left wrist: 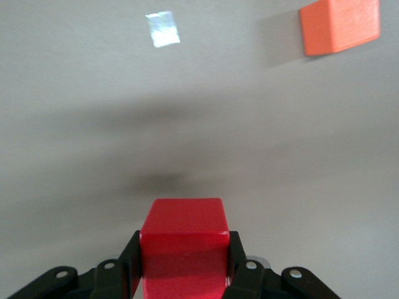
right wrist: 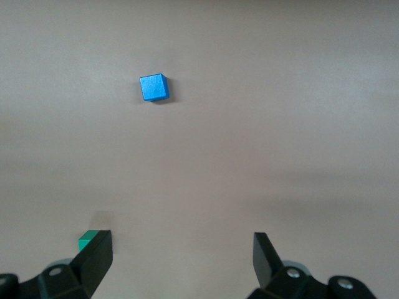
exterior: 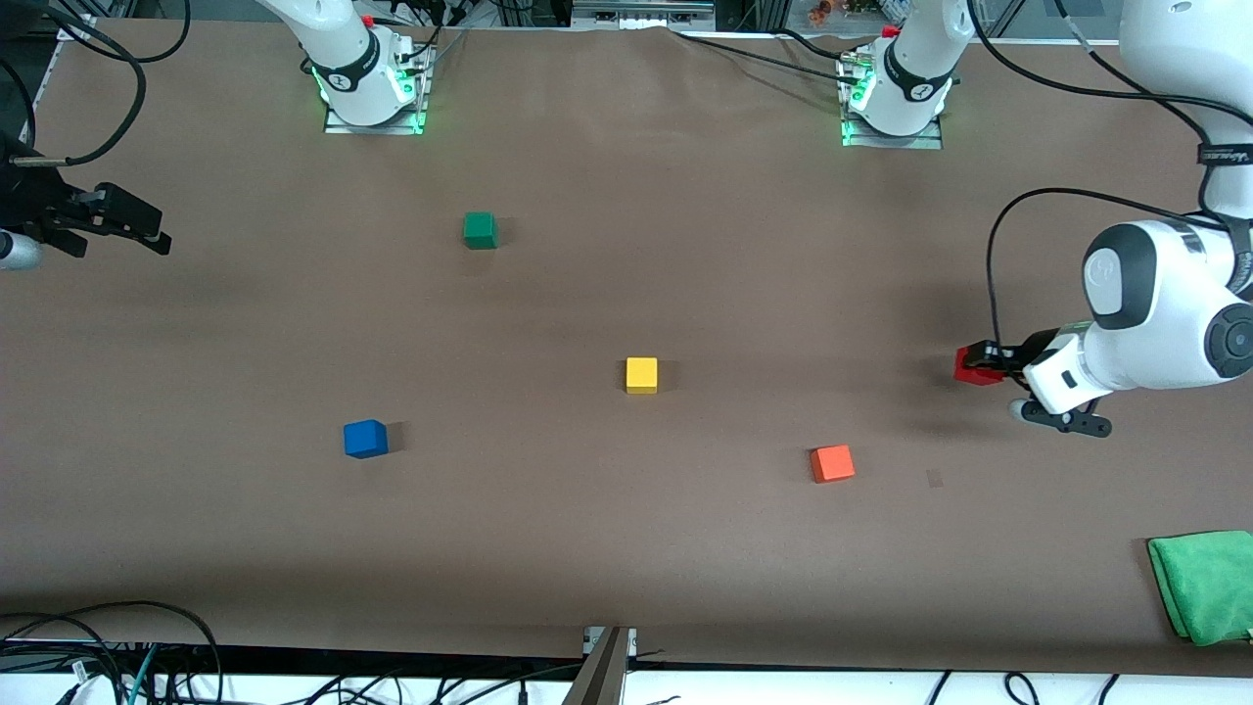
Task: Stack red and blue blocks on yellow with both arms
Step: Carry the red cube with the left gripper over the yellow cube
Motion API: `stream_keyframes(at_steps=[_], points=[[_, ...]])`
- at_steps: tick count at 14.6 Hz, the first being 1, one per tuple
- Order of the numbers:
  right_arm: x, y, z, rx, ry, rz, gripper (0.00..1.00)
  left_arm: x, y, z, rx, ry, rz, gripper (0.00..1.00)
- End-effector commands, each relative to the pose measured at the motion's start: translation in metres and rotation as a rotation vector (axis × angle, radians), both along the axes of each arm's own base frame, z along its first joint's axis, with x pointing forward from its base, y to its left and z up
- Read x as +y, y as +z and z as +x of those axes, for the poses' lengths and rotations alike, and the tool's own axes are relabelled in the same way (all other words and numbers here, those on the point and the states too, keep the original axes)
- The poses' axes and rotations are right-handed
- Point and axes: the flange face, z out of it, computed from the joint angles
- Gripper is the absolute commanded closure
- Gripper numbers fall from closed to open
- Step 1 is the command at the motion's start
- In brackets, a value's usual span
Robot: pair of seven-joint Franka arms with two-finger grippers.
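The red block (exterior: 977,364) is held between the fingers of my left gripper (exterior: 991,362), a little above the table at the left arm's end; in the left wrist view the block (left wrist: 182,230) fills the shut jaws of the left gripper (left wrist: 182,252). The yellow cube (exterior: 641,375) sits mid-table with nothing on it. The blue block (exterior: 365,438) lies toward the right arm's end, nearer the front camera, and also shows in the right wrist view (right wrist: 154,87). My right gripper (exterior: 147,227) hangs open and empty over the table's edge at the right arm's end; its wrist view shows the right gripper (right wrist: 182,249) with jaws wide apart.
An orange cube (exterior: 832,463) lies between the yellow cube and the left gripper, nearer the front camera, and shows in the left wrist view (left wrist: 340,25). A green cube (exterior: 480,230) sits near the right arm's base. A green cloth (exterior: 1204,586) lies at the front corner.
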Motion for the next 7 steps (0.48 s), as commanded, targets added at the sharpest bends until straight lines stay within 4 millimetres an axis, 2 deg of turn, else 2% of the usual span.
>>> stream_keyframes(at_steps=[1, 4, 7], points=[[-0.001, 0.004, -0.002, -0.008, 0.016, -0.005, 0.00, -0.053, -0.002, 0.000, 0.030, 0.093, -0.014, 1.00], [-0.001, 0.004, -0.002, -0.008, 0.016, -0.005, 0.00, -0.111, 0.003, -0.002, 0.056, 0.181, -0.024, 1.00], [-0.002, 0.004, -0.002, -0.008, 0.015, -0.005, 0.00, -0.154, 0.012, -0.006, 0.064, 0.229, -0.001, 1.00]])
